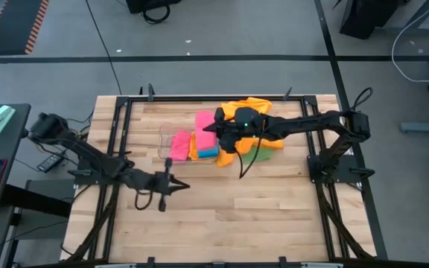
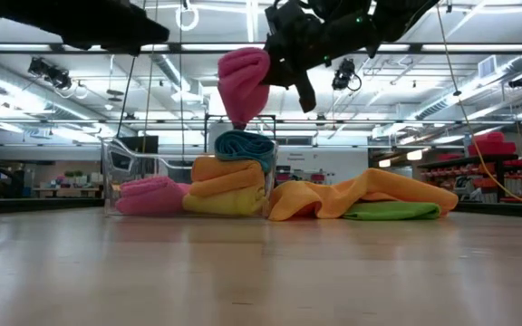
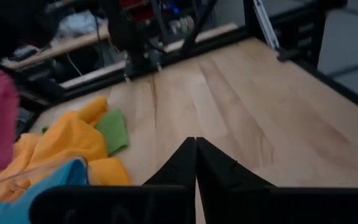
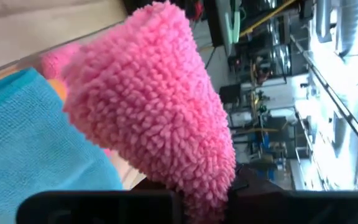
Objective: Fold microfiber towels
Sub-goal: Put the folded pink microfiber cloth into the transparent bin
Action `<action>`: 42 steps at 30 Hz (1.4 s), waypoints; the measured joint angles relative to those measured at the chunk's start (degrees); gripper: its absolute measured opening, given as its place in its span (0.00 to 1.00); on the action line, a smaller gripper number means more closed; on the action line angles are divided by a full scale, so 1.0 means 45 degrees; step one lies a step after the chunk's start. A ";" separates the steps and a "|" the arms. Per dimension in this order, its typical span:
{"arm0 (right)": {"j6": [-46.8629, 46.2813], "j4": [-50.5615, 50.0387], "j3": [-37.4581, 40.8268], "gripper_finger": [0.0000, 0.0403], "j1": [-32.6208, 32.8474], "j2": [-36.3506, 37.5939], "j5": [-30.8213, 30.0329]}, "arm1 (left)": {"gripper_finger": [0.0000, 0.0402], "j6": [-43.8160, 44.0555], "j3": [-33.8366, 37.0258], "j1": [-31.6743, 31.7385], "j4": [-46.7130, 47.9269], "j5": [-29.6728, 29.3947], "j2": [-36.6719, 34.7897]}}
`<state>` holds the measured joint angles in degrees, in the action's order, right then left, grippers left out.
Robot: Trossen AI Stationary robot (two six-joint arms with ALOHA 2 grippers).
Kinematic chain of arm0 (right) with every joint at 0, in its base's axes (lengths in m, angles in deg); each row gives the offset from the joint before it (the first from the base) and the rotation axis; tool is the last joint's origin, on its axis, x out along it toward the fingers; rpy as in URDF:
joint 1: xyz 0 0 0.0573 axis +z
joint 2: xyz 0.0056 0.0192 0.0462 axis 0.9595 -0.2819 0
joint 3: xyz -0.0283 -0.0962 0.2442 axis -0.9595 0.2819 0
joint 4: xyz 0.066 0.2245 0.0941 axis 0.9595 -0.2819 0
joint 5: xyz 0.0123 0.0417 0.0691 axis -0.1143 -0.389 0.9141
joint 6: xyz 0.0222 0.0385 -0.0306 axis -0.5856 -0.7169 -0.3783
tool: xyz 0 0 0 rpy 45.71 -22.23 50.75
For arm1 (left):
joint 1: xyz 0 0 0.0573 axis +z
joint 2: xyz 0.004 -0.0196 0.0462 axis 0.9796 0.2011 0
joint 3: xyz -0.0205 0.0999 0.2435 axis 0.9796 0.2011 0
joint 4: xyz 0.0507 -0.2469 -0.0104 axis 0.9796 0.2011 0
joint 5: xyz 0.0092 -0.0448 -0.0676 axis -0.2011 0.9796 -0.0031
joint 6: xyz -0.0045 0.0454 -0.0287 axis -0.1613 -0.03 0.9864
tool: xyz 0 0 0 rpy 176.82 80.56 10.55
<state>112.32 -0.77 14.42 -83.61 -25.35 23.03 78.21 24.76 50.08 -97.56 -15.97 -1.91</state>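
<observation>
Pink towel (image 2: 244,83) aloft, clamped in my right gripper (image 1: 219,123).
I see it hanging above the clear bin (image 2: 120,163)'s folded stack; left gripper (image 1: 167,183), fingers together, idles at seven o'clock.

Right fingers (image 4: 185,186) hidden behind pink towel (image 4: 154,99)
</observation>
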 joint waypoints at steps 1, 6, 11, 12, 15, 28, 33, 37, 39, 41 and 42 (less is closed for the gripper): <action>0.0000 -0.0002 0.0000 0.10 -0.0070 0.0004 0.0326 | 0.02 0.0008 0.0317 0.0059 -0.0339 0.0007 -0.0223; 0.0191 0.0414 -0.0005 0.10 -0.0173 -0.0235 0.1356 | 0.03 0.0389 0.1618 0.0218 -0.2131 0.0000 -0.0793; 0.0853 0.1020 -0.0440 0.10 -0.0173 -0.1441 0.1526 | 0.06 0.0383 0.2017 0.0475 -0.2961 0.0001 -0.1290; 0.0900 0.1022 -0.0700 0.10 -0.0173 -0.1799 0.1474 | 0.05 0.0348 0.2011 0.0503 -0.2828 0.0015 -0.1457; 0.0898 0.1064 -0.1671 0.10 -0.0230 -0.2727 0.1427 | 0.02 0.0331 0.1998 0.0500 -0.2446 -0.0004 -0.2037; 0.1187 -0.0967 -0.6427 0.10 -0.0205 -0.6664 0.1163 | 0.02 0.0223 0.2017 0.0406 0.0869 0.0001 -0.4713; 0.1343 -0.2055 -0.7909 0.10 -0.0061 -0.7441 0.0484 | 0.03 -0.0014 0.2013 0.0389 0.1846 0.0005 -0.5929; 0.1345 -0.3475 -0.8505 0.10 -0.0086 -0.7614 0.0368 | 0.05 -0.0117 0.2013 0.0393 0.2482 0.0003 -0.6589; 0.1182 -0.3830 -0.8524 0.10 -0.0100 -0.7445 0.0219 | 0.04 -0.0136 0.2013 0.0399 0.2796 0.0005 -0.6750; 0.0822 -0.4154 -0.8536 0.10 -0.0189 -0.7328 0.0237 | 0.02 -0.0106 0.2013 0.0399 0.3011 0.0010 -0.6743; 0.0638 -0.4361 -0.8544 0.10 -0.0216 -0.7302 0.0237 | 0.02 -0.0103 0.2013 0.0399 0.3102 0.0005 -0.6717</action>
<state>115.20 -20.39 -24.02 -84.58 -58.21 24.09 77.75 33.82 51.87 -83.60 -15.94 -32.14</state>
